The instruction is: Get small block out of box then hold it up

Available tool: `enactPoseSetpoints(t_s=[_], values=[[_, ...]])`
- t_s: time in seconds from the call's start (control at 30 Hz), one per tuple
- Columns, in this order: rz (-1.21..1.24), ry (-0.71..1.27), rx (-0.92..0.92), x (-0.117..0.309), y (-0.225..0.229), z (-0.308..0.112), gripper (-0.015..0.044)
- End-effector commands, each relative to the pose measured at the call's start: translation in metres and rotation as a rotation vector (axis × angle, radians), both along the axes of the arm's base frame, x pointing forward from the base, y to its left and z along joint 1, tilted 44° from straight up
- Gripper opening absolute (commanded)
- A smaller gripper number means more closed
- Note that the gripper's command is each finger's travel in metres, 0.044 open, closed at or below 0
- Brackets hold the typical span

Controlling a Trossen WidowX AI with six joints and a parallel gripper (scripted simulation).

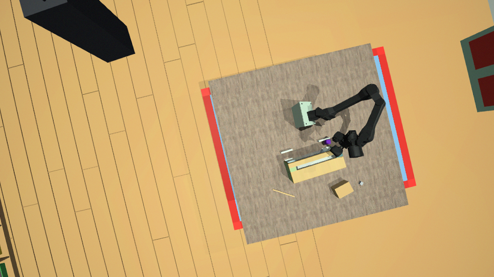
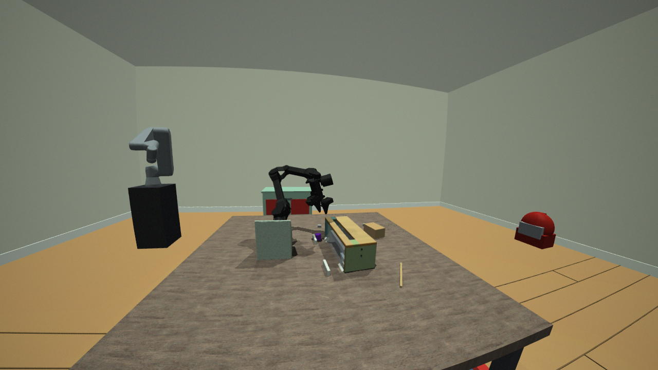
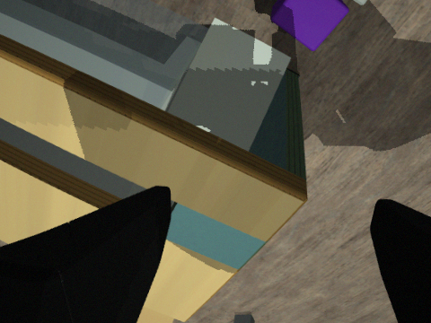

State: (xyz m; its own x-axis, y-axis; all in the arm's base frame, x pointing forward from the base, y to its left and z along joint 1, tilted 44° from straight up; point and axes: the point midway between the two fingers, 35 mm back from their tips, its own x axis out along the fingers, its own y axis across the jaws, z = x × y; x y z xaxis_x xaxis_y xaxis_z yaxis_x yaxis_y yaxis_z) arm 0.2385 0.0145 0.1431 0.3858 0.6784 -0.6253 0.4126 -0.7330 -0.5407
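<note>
The purple block (image 1: pixel 327 141) (image 2: pixel 317 237) (image 3: pixel 312 20) rests on the table outside the box, in front of its teal-marked end and close to a white bar. The box (image 1: pixel 319 171) (image 2: pixel 361 257) (image 3: pixel 189 161) stands upright with a tan top, a long slot and a clear front. My gripper (image 1: pixel 335 144) (image 2: pixel 322 211) (image 3: pixel 273 209) is open and points down above that same end of the box. In the wrist view the left finger is over the box top and the right finger is over the table. Nothing is between the fingers. The block is beyond the fingertips.
White bars (image 1: pixel 286 151) (image 2: pixel 326 267) lie before the clear front. A mint box (image 1: pixel 302 115) (image 2: pixel 273 239) stands by the arm's base. Behind the box are a tan block (image 1: pixel 343 189) (image 2: pixel 373 229), a thin stick (image 1: pixel 283 192) (image 2: pixel 400 274) and a small grey cube (image 1: pixel 361 183).
</note>
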Motion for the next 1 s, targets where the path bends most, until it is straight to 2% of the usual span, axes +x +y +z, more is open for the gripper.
enactPoseSetpoints(t_s=[0.0, 0.43, 0.97], values=[[-0.378, 0.212, 0.139, -0.016, 0.009, 0.001, 0.0285], [-0.345, 0.179, 0.115, -0.016, 0.009, 0.0, 0.0285], [0.757, -0.892, -0.602, -0.013, 0.034, -0.019, 0.0285]])
